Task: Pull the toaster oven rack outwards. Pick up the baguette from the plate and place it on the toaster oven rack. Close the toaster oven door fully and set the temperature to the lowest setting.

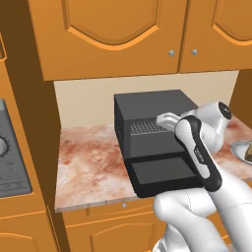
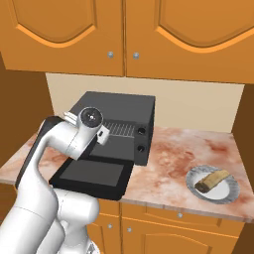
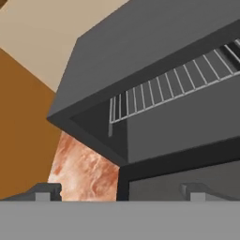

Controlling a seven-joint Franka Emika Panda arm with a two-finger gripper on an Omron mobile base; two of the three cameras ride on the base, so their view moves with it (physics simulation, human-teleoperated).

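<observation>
The black toaster oven (image 1: 147, 106) (image 2: 119, 109) stands on the counter with its toaster oven door (image 1: 162, 174) (image 2: 94, 174) folded down flat toward me. Inside the cavity lies the wire toaster oven rack (image 1: 145, 128) (image 2: 121, 129) (image 3: 173, 86). My gripper (image 1: 166, 118) (image 3: 121, 192) hangs open and empty just in front of the cavity mouth, above the door, apart from the rack; its fingertips (image 3: 44, 192) rise far apart in the hand view. The baguette (image 2: 212, 180) rests on the plate (image 2: 225, 194) (image 1: 238, 147), right of the oven near the counter's front edge.
Two round knobs (image 2: 141, 131) sit on the oven's right control strip. The marbled reddish counter (image 1: 88, 162) (image 2: 173, 154) runs on both sides of the oven. Orange wall cabinets (image 1: 113, 34) hang above, and a tall cabinet side (image 1: 29, 123) bounds the left.
</observation>
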